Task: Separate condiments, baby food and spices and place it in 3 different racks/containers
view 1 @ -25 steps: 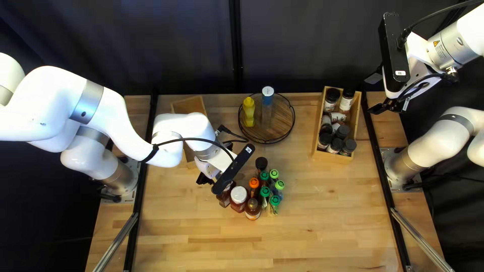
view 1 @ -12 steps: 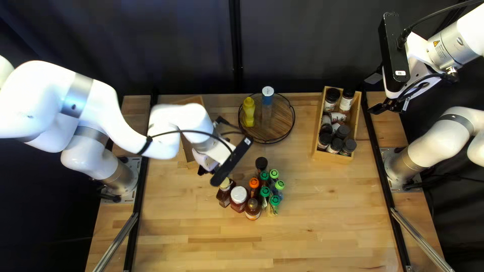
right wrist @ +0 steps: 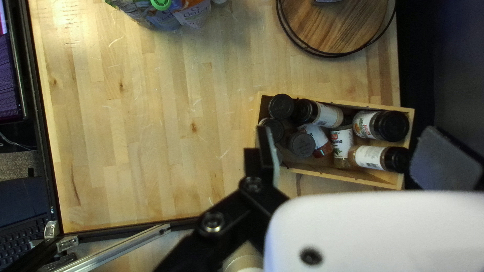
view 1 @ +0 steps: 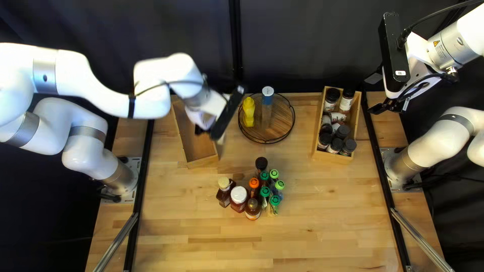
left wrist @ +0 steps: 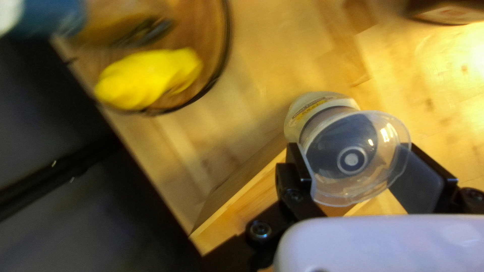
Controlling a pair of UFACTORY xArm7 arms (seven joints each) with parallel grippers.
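Yellow bottle (view 1: 248, 115) stands on round tray (view 1: 278, 126); left jaws (view 1: 200, 130) grasping clear-lidded container (left wrist: 353, 158); right jaws (view 1: 371, 94) released.

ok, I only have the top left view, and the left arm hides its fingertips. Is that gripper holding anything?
Observer: Yes. The left wrist view shows the left gripper shut on a pale container, its wide, clear, cup-like end facing the camera.

Operator: And the right gripper, any grip on a spice jar?

Observer: No. The right wrist view shows the right gripper open, fingers wide apart, nothing gripped.
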